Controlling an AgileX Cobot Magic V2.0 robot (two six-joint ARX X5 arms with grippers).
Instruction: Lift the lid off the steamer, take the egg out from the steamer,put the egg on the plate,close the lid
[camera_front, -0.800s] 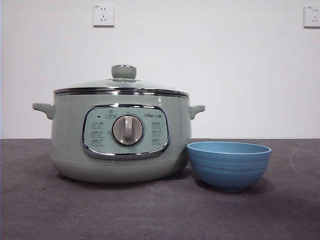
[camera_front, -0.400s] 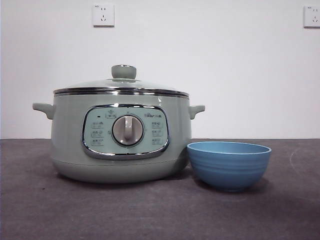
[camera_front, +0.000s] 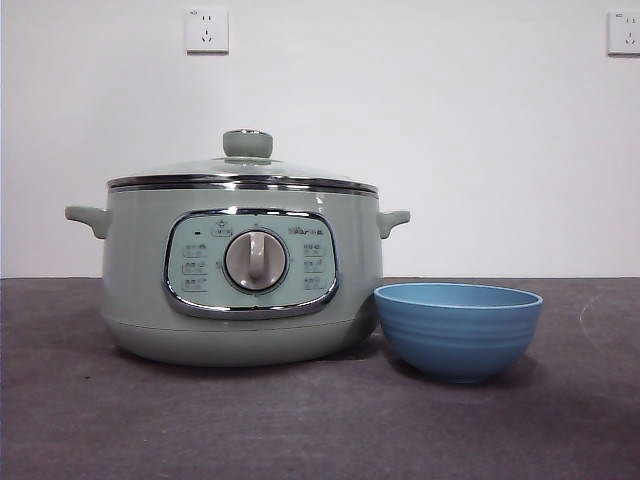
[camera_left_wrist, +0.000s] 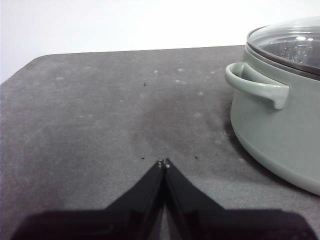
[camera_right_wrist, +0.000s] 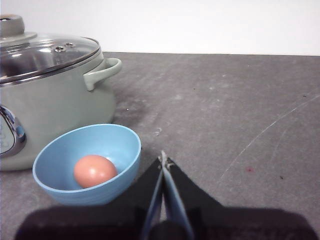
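Observation:
The sage-green steamer (camera_front: 240, 275) stands on the dark table with the glass lid (camera_front: 243, 172) seated on it, green knob on top. The blue plate (camera_front: 458, 328) sits just right of it. In the right wrist view a brown egg (camera_right_wrist: 94, 170) lies inside the plate (camera_right_wrist: 65, 150), beside the steamer (camera_right_wrist: 50, 105) and its lid (camera_right_wrist: 45, 52). My right gripper (camera_right_wrist: 163, 161) is shut and empty, low over the table beside the plate. My left gripper (camera_left_wrist: 163, 162) is shut and empty, low over the table, apart from the steamer's side handle (camera_left_wrist: 255, 87). Neither arm shows in the front view.
The grey table mat (camera_front: 300, 420) runs to a white wall with two power sockets (camera_front: 206, 30). In the left wrist view the table's rounded far corner (camera_left_wrist: 40, 59) shows. A faint scratch (camera_right_wrist: 270, 130) marks the mat in the right wrist view.

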